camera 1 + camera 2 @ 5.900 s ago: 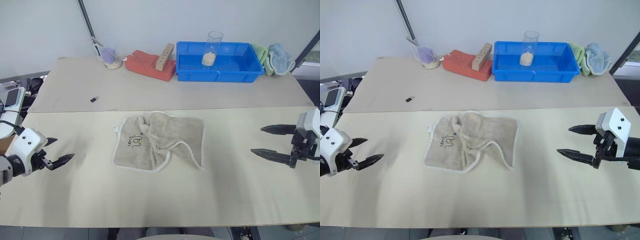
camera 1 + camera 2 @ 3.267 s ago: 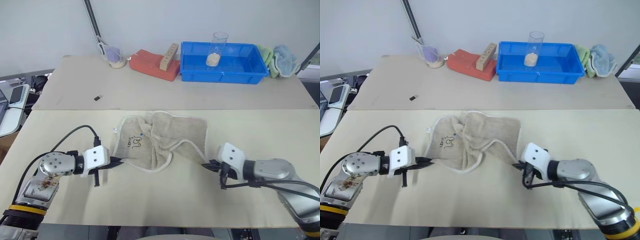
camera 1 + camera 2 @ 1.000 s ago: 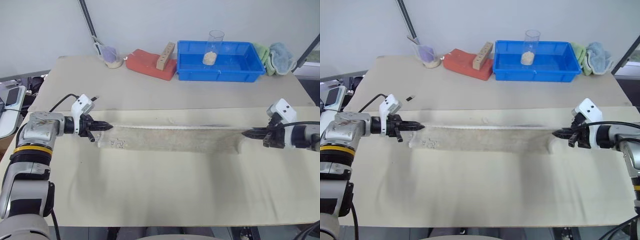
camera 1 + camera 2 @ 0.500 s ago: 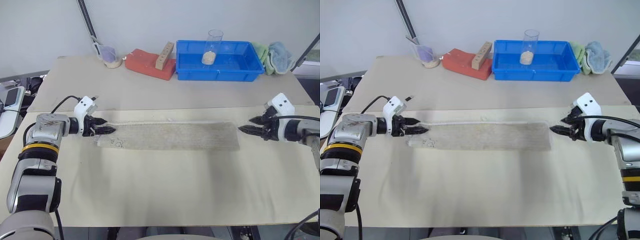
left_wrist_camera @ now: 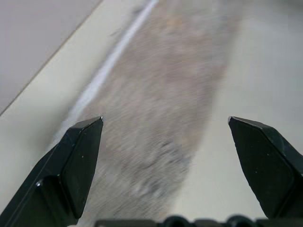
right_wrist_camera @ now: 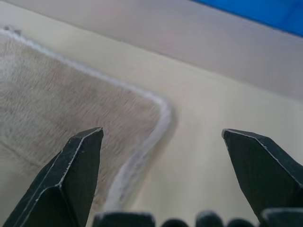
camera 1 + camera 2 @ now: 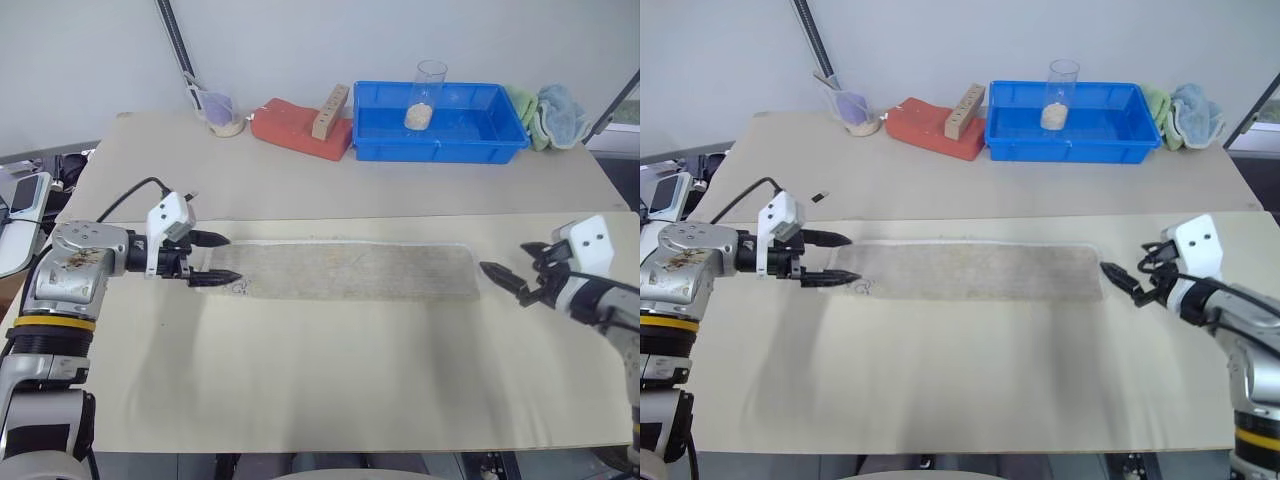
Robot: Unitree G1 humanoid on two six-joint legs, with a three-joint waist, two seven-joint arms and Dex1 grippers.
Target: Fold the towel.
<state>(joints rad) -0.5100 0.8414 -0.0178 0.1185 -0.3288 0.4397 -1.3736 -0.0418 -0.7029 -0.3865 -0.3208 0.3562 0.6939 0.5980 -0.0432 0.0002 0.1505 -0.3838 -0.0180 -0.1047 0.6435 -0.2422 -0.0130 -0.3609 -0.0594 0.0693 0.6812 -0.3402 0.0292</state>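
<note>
The towel (image 7: pixel 350 270) lies flat on the near table as a long, narrow beige strip with white edging along its far side. My left gripper (image 7: pixel 228 258) is open at the strip's left end, one finger on each side of that end and nothing gripped. In the left wrist view the towel (image 5: pixel 161 94) runs away between the spread fingers. My right gripper (image 7: pixel 505 258) is open just off the right end, clear of the cloth. The right wrist view has the towel's rounded corner (image 6: pixel 71 104) between its fingers (image 6: pixel 75 175).
On the far table stand a blue bin (image 7: pixel 480 140) holding a glass of grains (image 7: pixel 425 95), a red block (image 7: pixel 295 130) with a wooden piece (image 7: pixel 330 112), a cup (image 7: pixel 222 112), and green and light-blue cloths (image 7: pixel 548 112). A small dark item (image 7: pixel 190 196) lies near the seam.
Both grippers went from shut on the stretched towel's ends to open. The towel has dropped flat onto the table. The right gripper has drawn back from the cloth; the left has lifted a little.
</note>
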